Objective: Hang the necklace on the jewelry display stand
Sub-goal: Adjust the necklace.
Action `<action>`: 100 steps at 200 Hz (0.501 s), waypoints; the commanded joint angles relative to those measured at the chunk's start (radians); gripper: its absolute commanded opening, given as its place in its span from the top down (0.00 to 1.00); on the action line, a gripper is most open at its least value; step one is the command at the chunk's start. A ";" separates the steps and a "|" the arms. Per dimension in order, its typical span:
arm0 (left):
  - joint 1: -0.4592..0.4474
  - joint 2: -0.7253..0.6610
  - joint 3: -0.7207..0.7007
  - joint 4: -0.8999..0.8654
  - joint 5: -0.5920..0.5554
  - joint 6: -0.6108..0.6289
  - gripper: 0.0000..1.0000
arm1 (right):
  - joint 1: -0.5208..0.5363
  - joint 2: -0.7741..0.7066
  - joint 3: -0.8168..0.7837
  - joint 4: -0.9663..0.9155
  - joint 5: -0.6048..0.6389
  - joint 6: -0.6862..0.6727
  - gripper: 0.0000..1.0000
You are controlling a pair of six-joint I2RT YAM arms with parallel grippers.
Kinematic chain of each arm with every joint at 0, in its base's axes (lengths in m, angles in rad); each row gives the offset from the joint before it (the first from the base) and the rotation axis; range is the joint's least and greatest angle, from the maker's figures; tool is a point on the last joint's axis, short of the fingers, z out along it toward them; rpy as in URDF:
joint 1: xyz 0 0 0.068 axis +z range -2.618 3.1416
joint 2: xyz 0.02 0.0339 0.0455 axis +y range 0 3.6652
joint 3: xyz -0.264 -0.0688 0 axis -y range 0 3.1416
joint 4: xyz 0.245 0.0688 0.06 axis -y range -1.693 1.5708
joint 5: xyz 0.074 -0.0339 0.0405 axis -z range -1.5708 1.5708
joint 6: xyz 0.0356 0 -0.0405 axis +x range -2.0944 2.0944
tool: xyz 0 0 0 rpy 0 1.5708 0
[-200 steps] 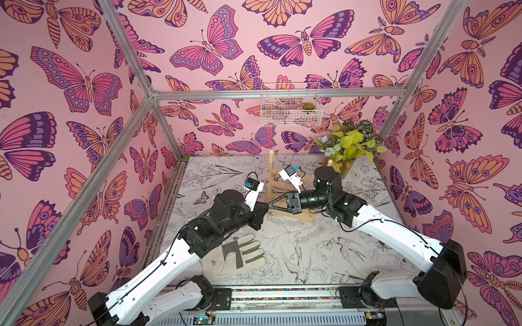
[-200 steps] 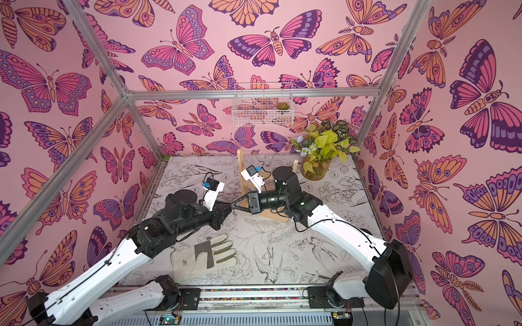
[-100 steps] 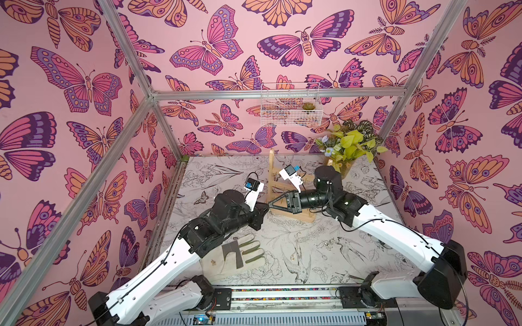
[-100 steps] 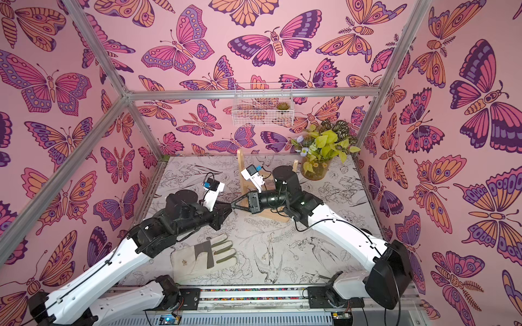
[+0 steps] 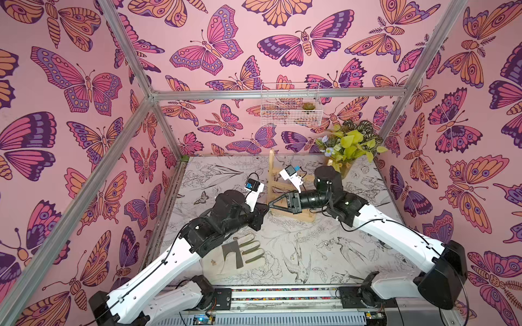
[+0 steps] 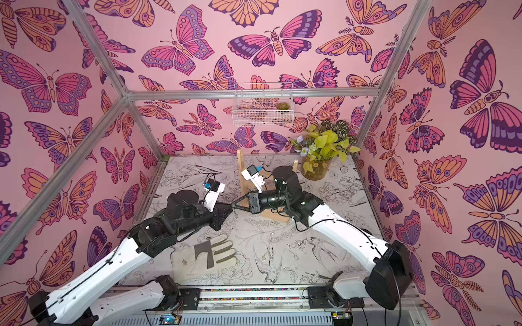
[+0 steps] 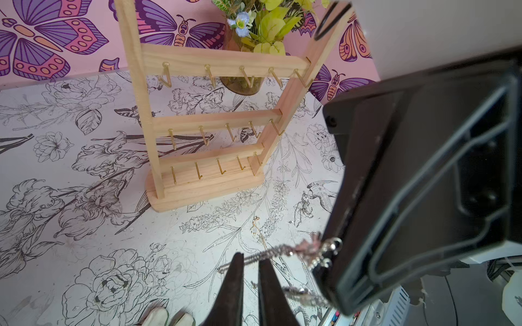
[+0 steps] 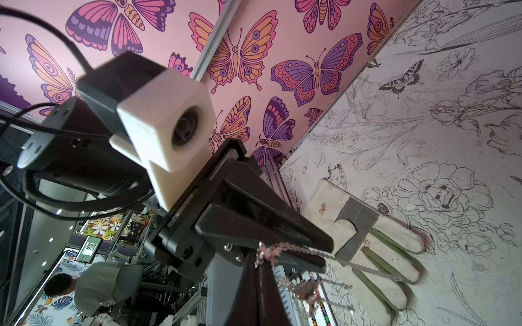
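The thin silver chain necklace [image 7: 278,249] hangs off the table, stretched between the left gripper [image 7: 250,259], nearly closed on it, and the right gripper [image 8: 264,264], clamped tight on it, just before the empty light wooden ladder-like jewelry display stand [image 7: 209,121], near a white work glove [image 5: 243,255]

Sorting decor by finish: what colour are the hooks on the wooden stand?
Gold, on the jewelry display stand; clearest in the left wrist view.

glove [image 5: 240,255] flat on table | plant [image 5: 350,146] back corner | wire basket [image 5: 291,113] on wall
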 commanded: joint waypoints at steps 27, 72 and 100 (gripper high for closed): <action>-0.003 0.006 -0.004 -0.012 -0.018 0.010 0.88 | -0.006 -0.022 0.030 0.013 -0.004 -0.008 1.00; -0.004 0.004 -0.003 -0.010 -0.018 0.010 0.88 | -0.006 -0.022 0.023 0.021 -0.008 -0.004 1.00; -0.003 -0.001 -0.007 -0.012 -0.023 0.010 0.89 | -0.007 -0.021 0.024 0.016 -0.007 -0.007 1.00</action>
